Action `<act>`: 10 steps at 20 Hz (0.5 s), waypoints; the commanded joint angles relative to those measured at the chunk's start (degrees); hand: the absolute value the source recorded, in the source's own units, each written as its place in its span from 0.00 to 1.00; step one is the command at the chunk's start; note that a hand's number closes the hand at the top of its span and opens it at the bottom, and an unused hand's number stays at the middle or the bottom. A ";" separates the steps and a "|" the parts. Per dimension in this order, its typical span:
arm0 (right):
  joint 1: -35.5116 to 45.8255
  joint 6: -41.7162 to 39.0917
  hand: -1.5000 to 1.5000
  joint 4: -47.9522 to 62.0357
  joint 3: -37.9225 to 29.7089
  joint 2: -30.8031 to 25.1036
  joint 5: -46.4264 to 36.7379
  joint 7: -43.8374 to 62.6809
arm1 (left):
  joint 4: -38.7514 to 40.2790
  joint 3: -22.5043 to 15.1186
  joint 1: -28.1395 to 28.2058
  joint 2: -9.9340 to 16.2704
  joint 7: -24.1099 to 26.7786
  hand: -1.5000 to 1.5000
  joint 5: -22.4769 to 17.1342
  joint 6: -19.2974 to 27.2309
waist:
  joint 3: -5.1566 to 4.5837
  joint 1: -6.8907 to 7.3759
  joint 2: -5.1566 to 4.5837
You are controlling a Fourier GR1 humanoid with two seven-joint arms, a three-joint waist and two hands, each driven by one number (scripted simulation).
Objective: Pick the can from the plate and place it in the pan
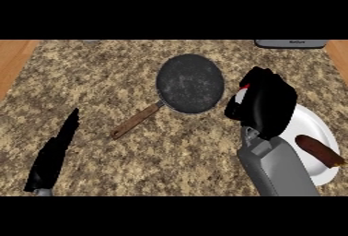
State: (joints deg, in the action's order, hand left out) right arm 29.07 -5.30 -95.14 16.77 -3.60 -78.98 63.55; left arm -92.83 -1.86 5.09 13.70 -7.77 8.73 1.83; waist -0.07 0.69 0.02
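The desk (102, 73) has a speckled brown and tan stone top, rough-patterned, with plain wood showing at both side edges. Near its middle lies a round pan (190, 83), dark grey with a mottled, faintly speckled inner surface and a low rim. Its straight brown wooden handle runs down and to the left, joined to the bowl by a short metal neck.

To the right of the pan, a white round plate (314, 124) sits on the desk, smooth and glossy. On its lower right part rests a sausage (319, 150), brown, oblong and rounded at the ends, reaching over the plate's rim.

The right hand (268, 103), matte black on a grey boxy forearm, hangs over the left part of the plate. Its fingers (259, 76) are curled round the can (241, 94), of which only a small sliver shows at the hand's left side: white with a touch of red. The can sits between the pan's right rim and the plate, beside the pan and not inside it. Whether it touches the plate cannot be told.

The left hand (55, 150) shows at the lower left, flat and black, its fingers straight and pressed together, pointing up and slightly right, holding nothing.

At the top right edge lies a grey, flat, rounded object (291, 43), only partly in view.
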 commanded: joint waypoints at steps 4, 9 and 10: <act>12.23 14.03 1.00 20.35 -7.90 3.51 5.52 1.18 | 3.76 0.84 -2.80 -0.08 1.15 0.50 -0.28 -1.15 | 0.07 1.14 -0.66; 19.44 24.56 1.00 35.29 -15.14 3.57 10.99 -5.66 | 2.80 0.56 -6.60 0.10 -2.07 0.50 0.12 -1.58 | 0.14 2.21 -1.17; 21.07 23.61 1.00 38.73 -16.62 3.57 13.13 -7.93 | 1.00 0.25 -4.80 -0.63 -1.74 0.50 0.29 -0.95 | 0.11 1.70 -0.74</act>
State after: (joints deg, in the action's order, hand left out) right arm 44.77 11.03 -66.92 4.07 -0.47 -70.41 57.11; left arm -91.06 -1.56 1.60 13.50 -7.99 8.98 0.82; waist 0.02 2.18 -0.72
